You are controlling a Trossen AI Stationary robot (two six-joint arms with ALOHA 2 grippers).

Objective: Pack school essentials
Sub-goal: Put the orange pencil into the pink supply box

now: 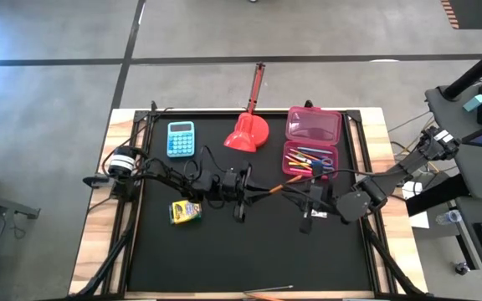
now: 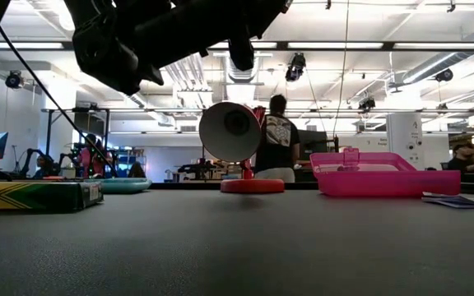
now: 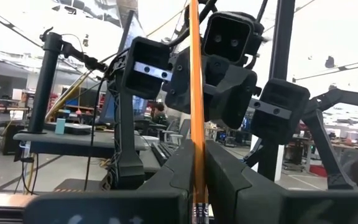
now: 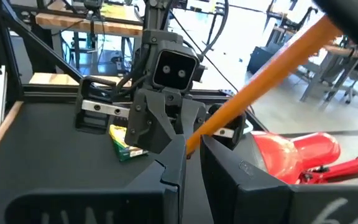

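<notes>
Orange pencil (image 3: 196, 112) nearest lens, clenched between left tool (image 1: 239, 194) and right tool (image 1: 310, 201), both grasping it mid-frame above table (image 1: 249, 251); crayon box (image 1: 186, 211) lower left.

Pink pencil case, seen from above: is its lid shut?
No. The pink pencil case lies open, its lid folded back, with pens and pencils showing inside.

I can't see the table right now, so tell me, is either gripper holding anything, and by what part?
An orange pencil spans both grippers: left gripper pinches one end, right gripper the middle.
</notes>
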